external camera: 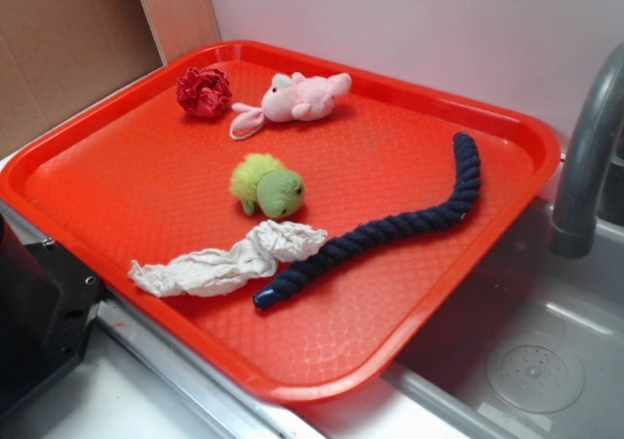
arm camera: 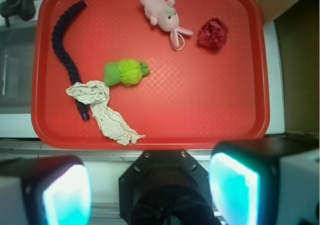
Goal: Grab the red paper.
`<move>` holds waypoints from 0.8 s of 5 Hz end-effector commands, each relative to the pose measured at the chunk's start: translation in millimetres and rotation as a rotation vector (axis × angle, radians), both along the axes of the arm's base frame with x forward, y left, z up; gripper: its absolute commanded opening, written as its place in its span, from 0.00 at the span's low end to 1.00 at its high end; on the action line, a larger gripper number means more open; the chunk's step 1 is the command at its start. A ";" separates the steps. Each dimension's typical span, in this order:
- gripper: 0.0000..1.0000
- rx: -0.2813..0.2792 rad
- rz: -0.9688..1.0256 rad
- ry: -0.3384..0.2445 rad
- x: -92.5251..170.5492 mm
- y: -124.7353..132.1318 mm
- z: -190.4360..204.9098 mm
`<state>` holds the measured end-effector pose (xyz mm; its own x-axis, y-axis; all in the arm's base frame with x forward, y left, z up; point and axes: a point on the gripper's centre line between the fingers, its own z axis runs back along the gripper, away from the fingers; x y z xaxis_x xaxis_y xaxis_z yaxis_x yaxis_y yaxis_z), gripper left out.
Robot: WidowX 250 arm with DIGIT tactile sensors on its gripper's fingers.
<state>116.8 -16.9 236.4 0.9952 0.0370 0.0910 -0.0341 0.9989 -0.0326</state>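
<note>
One red paper [external camera: 204,92] lies on the tray [external camera: 409,293] beside the pink plush toy [external camera: 292,100]; the gripper [arm camera: 150,192] is wide open, holding nothing.

- Pale grey-white bench [external camera: 127,400], sink basin sunk into it beside the tray.
- Orange-red textured plastic tray [external camera: 146,180] [arm camera: 210,110] rests directly on the bench, one corner overhanging the grey metal sink basin [external camera: 546,322].
</note>
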 end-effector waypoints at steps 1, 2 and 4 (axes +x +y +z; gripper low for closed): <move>1.00 0.000 0.000 0.000 0.0 0.0 0.0; 1.00 -0.001 -0.048 -0.022 5.8 19.2 0.2; 1.00 0.075 -0.197 -0.029 27.5 62.0 -28.4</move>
<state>141.2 43.9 201.8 0.9807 -0.1694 0.0972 0.1667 0.9854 0.0356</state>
